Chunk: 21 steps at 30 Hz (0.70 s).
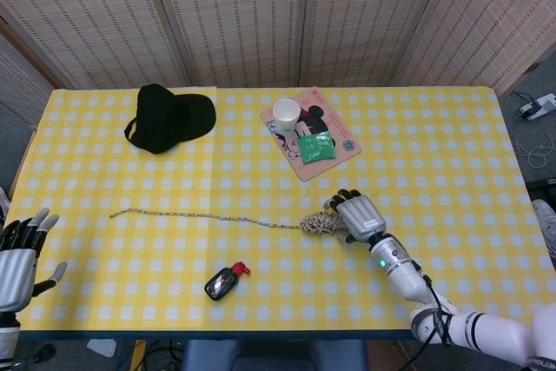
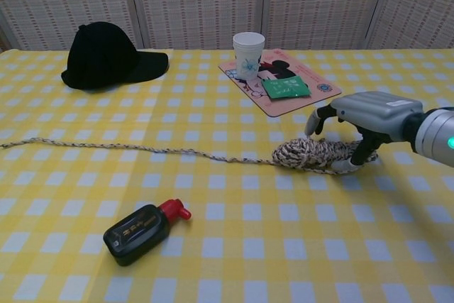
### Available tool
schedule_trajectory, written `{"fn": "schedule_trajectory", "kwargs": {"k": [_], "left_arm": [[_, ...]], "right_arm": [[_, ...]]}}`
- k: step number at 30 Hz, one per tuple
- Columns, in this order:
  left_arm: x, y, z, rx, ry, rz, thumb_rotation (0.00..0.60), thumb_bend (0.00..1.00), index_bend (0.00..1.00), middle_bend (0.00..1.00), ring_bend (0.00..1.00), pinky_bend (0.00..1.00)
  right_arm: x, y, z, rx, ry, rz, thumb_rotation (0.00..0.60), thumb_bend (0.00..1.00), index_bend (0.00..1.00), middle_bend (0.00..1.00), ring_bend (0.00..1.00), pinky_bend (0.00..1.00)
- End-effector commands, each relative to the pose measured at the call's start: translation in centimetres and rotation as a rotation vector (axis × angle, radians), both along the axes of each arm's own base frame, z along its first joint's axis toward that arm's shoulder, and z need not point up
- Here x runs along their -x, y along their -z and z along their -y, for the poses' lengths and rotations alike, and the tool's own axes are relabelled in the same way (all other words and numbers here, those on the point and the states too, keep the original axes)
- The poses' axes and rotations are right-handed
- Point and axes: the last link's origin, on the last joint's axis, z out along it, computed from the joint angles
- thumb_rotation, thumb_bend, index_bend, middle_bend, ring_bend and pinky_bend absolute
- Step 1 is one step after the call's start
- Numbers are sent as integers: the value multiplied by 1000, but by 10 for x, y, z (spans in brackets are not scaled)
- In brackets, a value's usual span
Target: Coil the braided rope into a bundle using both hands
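The braided rope lies on the yellow checked table. Its coiled part (image 1: 320,223) (image 2: 312,152) is right of centre, and a loose tail (image 1: 187,217) (image 2: 135,150) runs straight out to the left. My right hand (image 1: 358,215) (image 2: 369,110) arches over the right end of the coil, fingers curved above it without closing. Its thumb (image 2: 352,162) touches the coil's near side. My left hand (image 1: 17,254) hovers at the table's front left corner, far from the rope, with its fingers spread and nothing in it. The chest view does not show it.
A black bottle with a red cap (image 1: 223,281) (image 2: 138,230) lies in front of the rope's tail. A black cap (image 1: 165,117) (image 2: 106,54) sits at the back left. A pink mat (image 1: 334,158) (image 2: 323,94) at the back centre carries a paper cup (image 1: 286,114) (image 2: 248,51) and a green packet (image 1: 315,147) (image 2: 285,88).
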Motion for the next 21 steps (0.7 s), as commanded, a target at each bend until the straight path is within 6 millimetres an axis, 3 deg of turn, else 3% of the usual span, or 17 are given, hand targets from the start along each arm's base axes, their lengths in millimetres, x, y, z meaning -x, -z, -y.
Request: {"fn": "schedule_trajectory", "kwargs": {"k": [1,21], "left_arm": [[0,1,0,3,1,2,600,293,169,85,114,67],[4,4,0,10,-7,7,600,293,168,86,114,67]], "right_arm": [[0,1,0,1,5,1,600,224,295,304,165,210],[-5,16,1,-5,19,-2,600,258,366,369,234,269]]}}
